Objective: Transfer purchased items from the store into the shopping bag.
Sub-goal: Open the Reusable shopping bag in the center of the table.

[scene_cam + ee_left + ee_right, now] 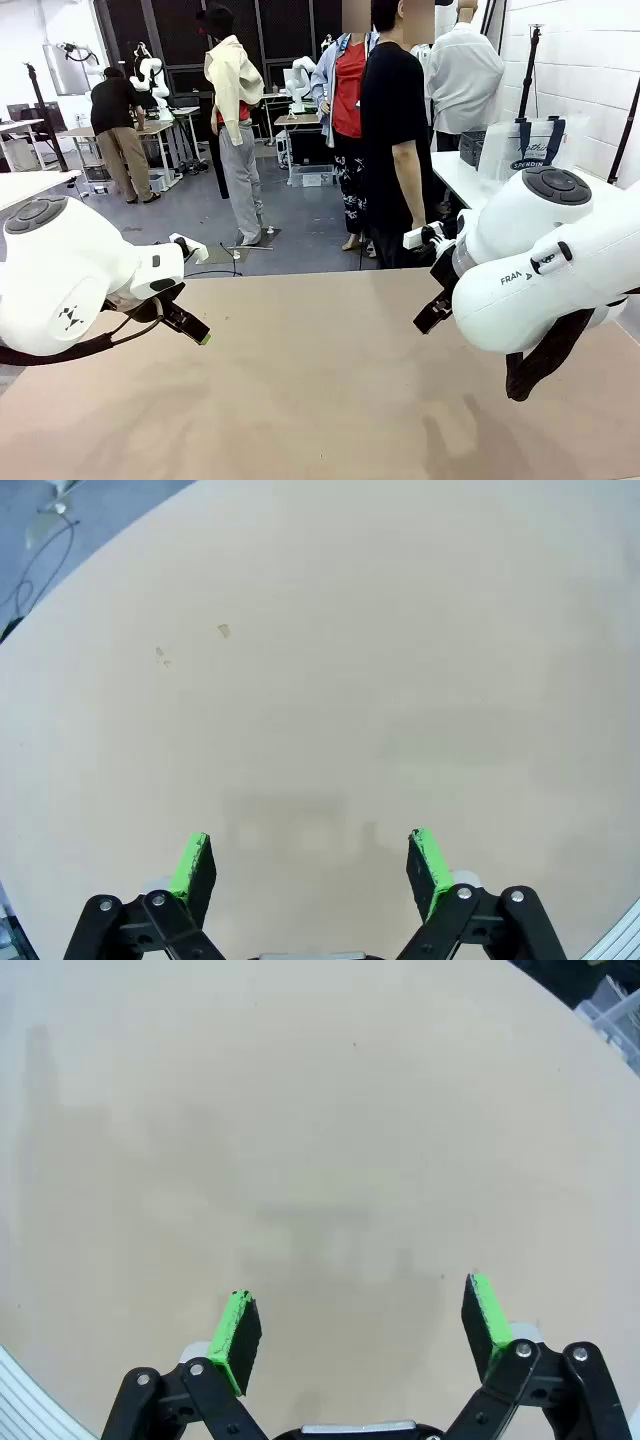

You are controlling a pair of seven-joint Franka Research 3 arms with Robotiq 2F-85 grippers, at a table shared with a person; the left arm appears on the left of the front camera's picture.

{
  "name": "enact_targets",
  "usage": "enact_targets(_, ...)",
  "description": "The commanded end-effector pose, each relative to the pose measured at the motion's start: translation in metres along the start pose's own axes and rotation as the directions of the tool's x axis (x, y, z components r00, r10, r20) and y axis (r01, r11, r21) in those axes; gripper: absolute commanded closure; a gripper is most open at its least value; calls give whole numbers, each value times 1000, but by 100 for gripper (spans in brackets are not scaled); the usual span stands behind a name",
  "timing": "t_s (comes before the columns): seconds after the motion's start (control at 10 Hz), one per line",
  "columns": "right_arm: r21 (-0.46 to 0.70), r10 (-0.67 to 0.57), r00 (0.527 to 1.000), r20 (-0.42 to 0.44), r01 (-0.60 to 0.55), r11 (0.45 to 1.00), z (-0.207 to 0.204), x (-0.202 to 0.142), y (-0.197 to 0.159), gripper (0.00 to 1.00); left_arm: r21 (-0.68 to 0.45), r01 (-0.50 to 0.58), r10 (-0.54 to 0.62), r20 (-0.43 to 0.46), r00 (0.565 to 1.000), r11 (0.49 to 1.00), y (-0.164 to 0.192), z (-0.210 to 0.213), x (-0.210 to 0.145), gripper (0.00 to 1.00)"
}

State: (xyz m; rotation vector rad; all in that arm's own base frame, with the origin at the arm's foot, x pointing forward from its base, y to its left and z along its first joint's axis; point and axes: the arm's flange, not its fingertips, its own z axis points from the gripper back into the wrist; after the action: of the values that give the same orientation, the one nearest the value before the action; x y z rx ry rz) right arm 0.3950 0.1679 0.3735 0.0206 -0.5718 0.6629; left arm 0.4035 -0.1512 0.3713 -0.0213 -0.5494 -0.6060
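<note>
Left tool [312, 865]: wide, holding nothing, above tan surface [320, 400] toward near left edge, tips aimed at the middle. Right tool [362, 1330]: wide too, nothing between pads, above surface toward right edge. Bag [525, 148]: upright, navy handles up, logo facing the robot, off the surface on a white side table [452, 178] past the far right corner, behind right arm. Dark basket [471, 147] just beside bag, on the side nearer the person. Bag contents too far off to tell. Person [392, 120] in black tee standing at far edge, right of middle, arm down. Key relation: bag far-right of both tools, right arm clearly nearer, left tool well apart from it. Likely beyond easy reach; probably start of task, waiting on person to bring bag and items onto surface.
</note>
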Motion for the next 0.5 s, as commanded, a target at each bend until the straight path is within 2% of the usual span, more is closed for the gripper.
enact_targets(0.0, 0, 0, 1000, 0, 0, 1000, 0, 0, 0, 0, 0, 0, 0, 0, 1000, 1000, 0, 0, 0, 0)
enact_targets(0.4, 0, 0, 1000, 0, 0, 1000, 0, 0, 0, 0, 0, 0, 0, 0, 1000, 1000, 0, 0, 0, 0)
